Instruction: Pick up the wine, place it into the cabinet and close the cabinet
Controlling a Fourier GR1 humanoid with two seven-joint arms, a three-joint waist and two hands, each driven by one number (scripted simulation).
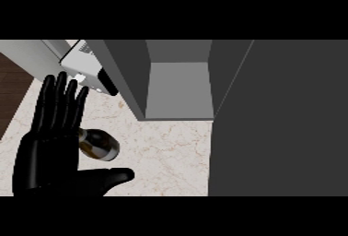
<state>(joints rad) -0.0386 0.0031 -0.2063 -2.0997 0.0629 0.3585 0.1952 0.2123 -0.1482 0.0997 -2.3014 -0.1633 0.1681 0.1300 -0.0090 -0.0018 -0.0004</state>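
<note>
Head view gives us the wine as a dark, glossy bottle seen almost end-on, a rounded shape with olive-brown glints and a pale patch near its lower right end. We see it on the marbled worktop, just beside the left hand and partly hidden behind the fingers; we cannot tell whether it touches them. That hand shows at the lower left of the view, black, palm towards us, its fingers straight and spread, pointing up the picture, with the thumb stretched out sideways below the bottle, so nothing is clasped. Above and to the right we see the cabinet, open, its grey inside bare, and its dark door filling the right side. A white appliance sits at the upper left, near the fingertips.
</note>
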